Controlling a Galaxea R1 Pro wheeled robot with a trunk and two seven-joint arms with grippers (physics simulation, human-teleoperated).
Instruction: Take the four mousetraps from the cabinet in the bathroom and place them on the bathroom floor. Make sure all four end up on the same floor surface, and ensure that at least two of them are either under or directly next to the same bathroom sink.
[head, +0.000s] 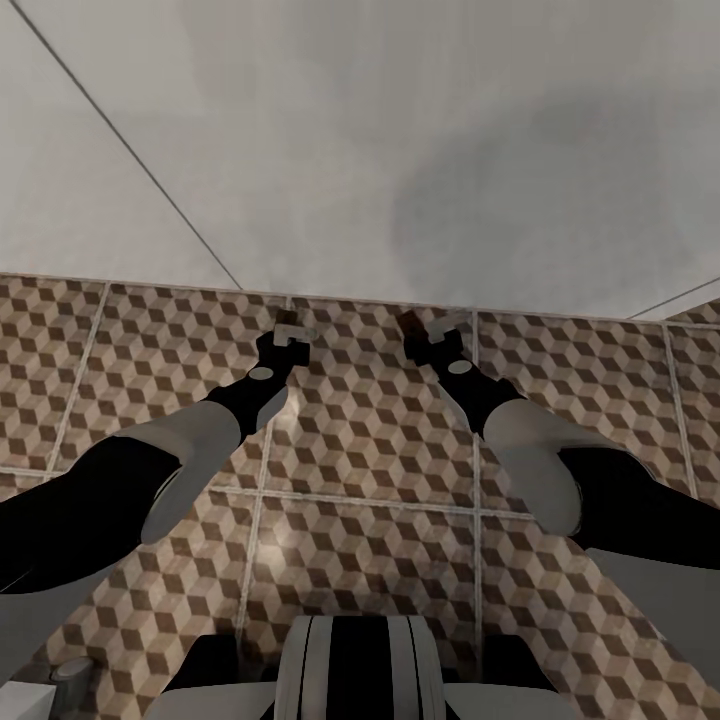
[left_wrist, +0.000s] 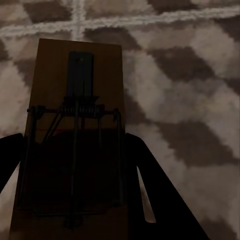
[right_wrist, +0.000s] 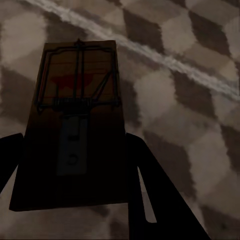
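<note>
Two mousetraps in hand: left gripper clamped on one mousetrap, right gripper on another. Hovering over bathroom floor, not yet set down. No sink spotted, placement all to come.

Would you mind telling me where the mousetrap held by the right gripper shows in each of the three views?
Head view: the right-hand mousetrap pokes out past the right gripper, near the foot of the white wall.
Left wrist view: that trap is not in it; the board there is the left gripper's mousetrap.
Right wrist view: it lies centre-left, red mark at the far end.
Shared landmark: the cube-patterned bathroom floor.
</note>
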